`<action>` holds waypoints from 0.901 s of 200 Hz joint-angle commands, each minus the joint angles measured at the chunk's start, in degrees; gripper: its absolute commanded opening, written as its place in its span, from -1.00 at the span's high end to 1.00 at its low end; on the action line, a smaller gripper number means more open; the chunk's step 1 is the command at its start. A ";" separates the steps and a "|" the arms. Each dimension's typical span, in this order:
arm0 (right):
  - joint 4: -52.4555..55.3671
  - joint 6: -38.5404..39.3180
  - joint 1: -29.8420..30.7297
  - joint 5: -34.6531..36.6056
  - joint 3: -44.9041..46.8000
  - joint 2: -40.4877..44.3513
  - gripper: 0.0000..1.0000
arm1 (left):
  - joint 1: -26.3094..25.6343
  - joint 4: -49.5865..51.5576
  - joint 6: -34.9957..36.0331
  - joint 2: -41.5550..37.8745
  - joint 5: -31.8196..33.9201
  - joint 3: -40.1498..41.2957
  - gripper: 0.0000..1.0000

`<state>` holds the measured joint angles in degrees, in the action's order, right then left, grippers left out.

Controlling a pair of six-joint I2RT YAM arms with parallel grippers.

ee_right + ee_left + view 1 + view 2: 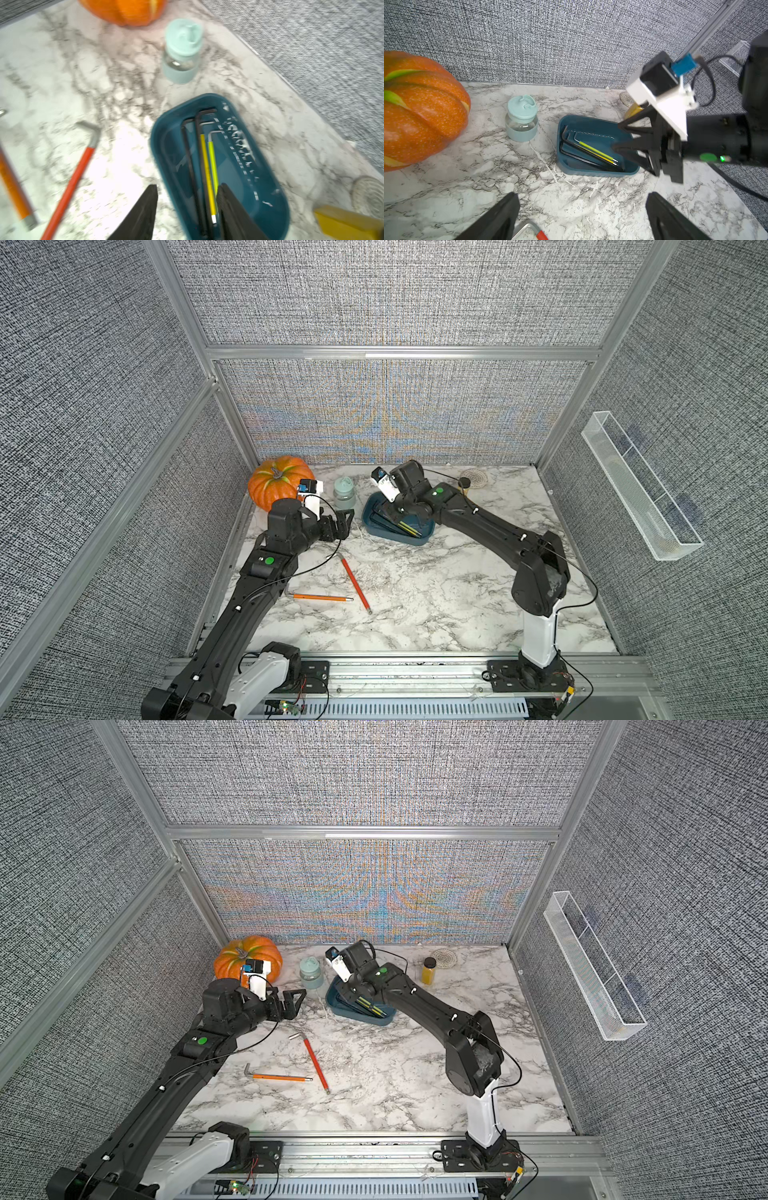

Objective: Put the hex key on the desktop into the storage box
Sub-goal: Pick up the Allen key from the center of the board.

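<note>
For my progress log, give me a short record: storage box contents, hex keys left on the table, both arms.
storage box: several hex keys inside, black, yellow and lime
on table: red hex key; orange hex key
right gripper: fingers apart over the storage box, holding nothing
left gripper: fingers apart, empty, above the table

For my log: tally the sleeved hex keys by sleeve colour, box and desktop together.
Red-sleeved hex key, on the marble desktop: 1
Orange-sleeved hex key, on the desktop: 1
Yellow-sleeved hex key, in the teal plastic storage box: 1
Lime-green-sleeved hex key, in the box: 1
Total: 4
</note>
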<state>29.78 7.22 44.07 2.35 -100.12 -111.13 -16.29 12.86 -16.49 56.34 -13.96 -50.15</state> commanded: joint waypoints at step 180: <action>0.77 -21.98 19.19 -3.77 3.50 -13.90 0.08 | 0.03 -6.95 -1.71 -10.18 6.92 3.11 -1.00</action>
<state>28.82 -13.06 62.72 -1.52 -95.35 -123.79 -16.29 7.22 -18.46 46.33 -7.22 -47.31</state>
